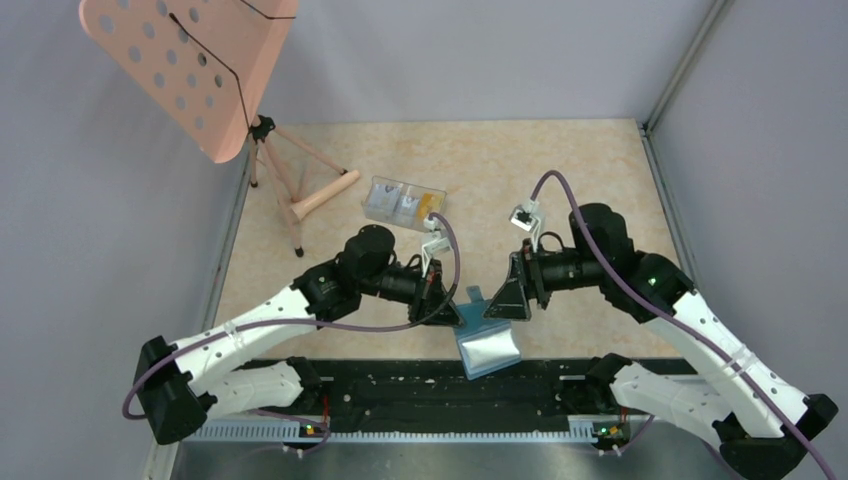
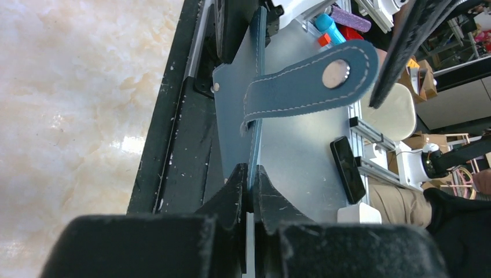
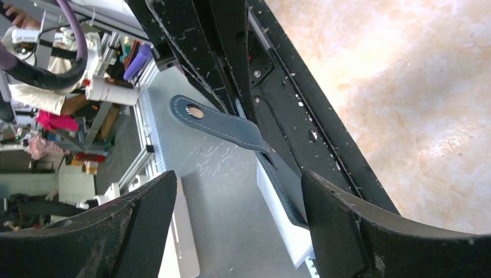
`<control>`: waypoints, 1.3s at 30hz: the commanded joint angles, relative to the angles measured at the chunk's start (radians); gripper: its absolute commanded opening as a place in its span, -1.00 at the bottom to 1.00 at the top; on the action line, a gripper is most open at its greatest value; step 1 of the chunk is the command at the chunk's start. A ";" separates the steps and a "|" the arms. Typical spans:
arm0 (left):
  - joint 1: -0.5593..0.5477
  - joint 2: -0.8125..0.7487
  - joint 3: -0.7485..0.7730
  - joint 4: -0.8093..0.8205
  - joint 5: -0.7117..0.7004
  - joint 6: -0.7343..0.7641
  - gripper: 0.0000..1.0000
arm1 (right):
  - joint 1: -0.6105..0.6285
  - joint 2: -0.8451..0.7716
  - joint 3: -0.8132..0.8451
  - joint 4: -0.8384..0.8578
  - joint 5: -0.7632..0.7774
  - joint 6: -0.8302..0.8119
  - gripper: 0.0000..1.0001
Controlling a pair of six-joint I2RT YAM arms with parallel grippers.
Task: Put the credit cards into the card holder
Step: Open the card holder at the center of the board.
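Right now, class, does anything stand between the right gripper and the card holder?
Nothing visible does. The right gripper is open, and the card holder shows directly between its fingers. The left gripper is shut on the holder's edge from the other side.

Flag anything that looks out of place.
The wallet juts past the tabletop's near edge, over the black rail, pinched by one edge in the left gripper, its snap tab sticking out loose. The right gripper stands open beside it.
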 commanded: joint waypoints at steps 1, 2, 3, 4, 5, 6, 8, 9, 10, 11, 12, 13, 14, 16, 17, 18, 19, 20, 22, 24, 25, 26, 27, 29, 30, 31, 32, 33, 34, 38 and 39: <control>0.005 0.002 0.072 0.043 0.059 -0.004 -1.00 | -0.010 0.013 -0.021 0.022 -0.104 -0.034 0.51; 0.005 0.003 0.078 0.044 0.064 -0.002 -1.00 | -0.009 0.015 -0.033 0.041 -0.124 -0.026 0.42; 0.005 0.004 0.085 0.043 0.066 -0.002 -1.00 | -0.009 0.015 -0.046 0.062 -0.140 -0.016 0.32; 0.005 0.006 0.089 0.041 0.066 -0.001 -1.00 | -0.009 0.015 -0.057 0.089 -0.156 -0.003 0.20; 0.005 0.007 0.092 0.038 0.065 0.001 -1.00 | -0.010 0.016 -0.066 0.107 -0.164 0.008 0.05; 0.006 0.007 0.095 0.035 0.063 0.002 -1.00 | -0.010 0.016 -0.074 0.122 -0.173 0.017 -0.10; 0.006 0.005 0.095 0.035 0.056 0.002 -1.00 | -0.010 0.021 -0.087 0.139 -0.183 0.028 -0.47; 0.006 0.005 0.096 0.032 0.050 0.001 -1.00 | -0.010 0.023 -0.090 0.141 -0.182 0.029 -0.73; 0.006 0.002 0.095 0.031 0.043 0.001 -1.00 | -0.010 0.026 -0.092 0.141 -0.177 0.031 -0.96; 0.006 -0.001 0.094 0.029 0.033 0.002 -0.99 | -0.010 0.025 -0.091 0.141 -0.166 0.034 -1.00; 0.006 -0.003 0.096 0.020 0.012 0.004 -0.80 | -0.010 0.020 -0.089 0.141 -0.146 0.039 -1.00; 0.006 -0.009 0.095 0.001 -0.021 0.011 -0.52 | -0.010 0.013 -0.086 0.141 -0.122 0.044 -1.00; 0.006 -0.016 0.094 -0.031 -0.063 0.018 -0.27 | -0.010 0.007 -0.083 0.140 -0.093 0.050 -1.00; 0.006 -0.041 0.085 -0.074 -0.161 0.023 0.08 | -0.009 -0.012 -0.077 0.138 -0.025 0.065 -1.00; 0.006 -0.057 0.074 -0.085 -0.218 0.016 0.23 | -0.010 -0.022 -0.077 0.139 0.007 0.073 -1.00; 0.006 -0.076 0.059 -0.089 -0.263 0.006 0.33 | -0.010 -0.032 -0.077 0.140 0.035 0.082 -1.00; 0.006 -0.093 0.043 -0.094 -0.311 -0.005 0.42 | -0.010 -0.040 -0.077 0.139 0.059 0.089 -1.00; 0.006 -0.110 0.029 -0.101 -0.361 -0.018 0.50 | -0.010 -0.050 -0.078 0.139 0.082 0.095 -1.00; 0.006 -0.138 0.004 -0.130 -0.456 -0.050 0.95 | -0.010 -0.069 -0.077 0.139 0.125 0.110 -1.00; 0.006 -0.157 -0.010 -0.163 -0.526 -0.068 0.98 | -0.010 -0.091 -0.077 0.141 0.167 0.129 -1.00; 0.006 -0.162 -0.014 -0.177 -0.540 -0.076 0.98 | -0.010 -0.100 -0.077 0.142 0.187 0.142 -1.00; 0.006 -0.164 -0.018 -0.189 -0.545 -0.085 0.98 | -0.010 -0.109 -0.080 0.148 0.206 0.156 -1.00; 0.006 -0.161 -0.022 -0.196 -0.541 -0.093 0.97 | -0.010 -0.119 -0.086 0.161 0.214 0.170 -1.00; 0.006 -0.138 -0.027 -0.193 -0.502 -0.106 0.92 | -0.010 -0.137 -0.108 0.193 0.218 0.203 -1.00; 0.006 -0.124 -0.030 -0.185 -0.470 -0.114 0.90 | -0.010 -0.141 -0.119 0.209 0.218 0.218 -1.00; 0.006 -0.111 -0.029 -0.175 -0.441 -0.119 0.87 | -0.010 -0.144 -0.130 0.222 0.218 0.233 -1.00; 0.006 -0.094 -0.028 -0.168 -0.414 -0.125 0.83 | -0.010 -0.148 -0.137 0.236 0.217 0.244 -1.00; 0.006 -0.079 -0.025 -0.162 -0.389 -0.132 0.79 | -0.010 -0.151 -0.145 0.248 0.215 0.253 -1.00; 0.006 -0.064 -0.021 -0.157 -0.371 -0.136 0.76 | -0.010 -0.153 -0.150 0.257 0.214 0.261 -1.00; 0.006 -0.028 -0.008 -0.147 -0.320 -0.138 0.66 | -0.010 -0.149 -0.154 0.267 0.213 0.272 -1.00; 0.006 -0.022 -0.005 -0.147 -0.318 -0.139 0.64 | -0.010 -0.148 -0.154 0.267 0.213 0.272 -1.00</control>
